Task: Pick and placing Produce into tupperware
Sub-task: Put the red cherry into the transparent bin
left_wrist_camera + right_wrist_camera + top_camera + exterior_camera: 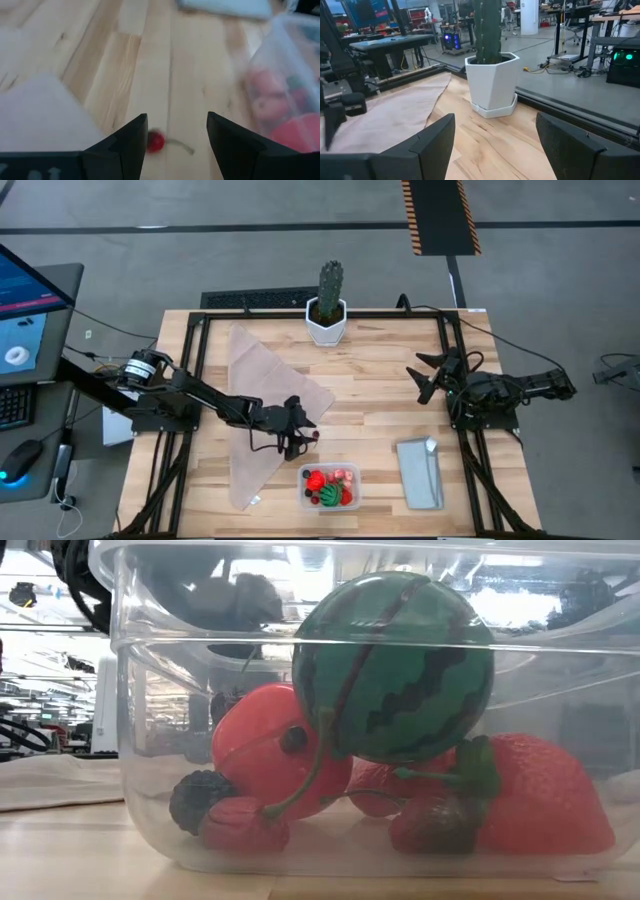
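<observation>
Tupperware (330, 740) fills the low view, already loaded: striped green ball (393, 665) on top, strawberries (540, 795) and stemmed cherries under it. Left claw (176, 137) hangs released, jaws spread, over one loose red cherry (155, 142) on the worktop (150, 60). Cherry sits close against one finger, off-centre, stem trailing into the gap; tub lies just beyond and to one side of this claw. To do it well: shift sideways so the cherry centres between the fingers, drop straight, clench on the round body, not the stem, since it likely rolls. Cloth (45, 110) edge is near; avoid snagging it. Right claw (495, 145) waits released, well apart, facing the cactus pot (492, 82).
</observation>
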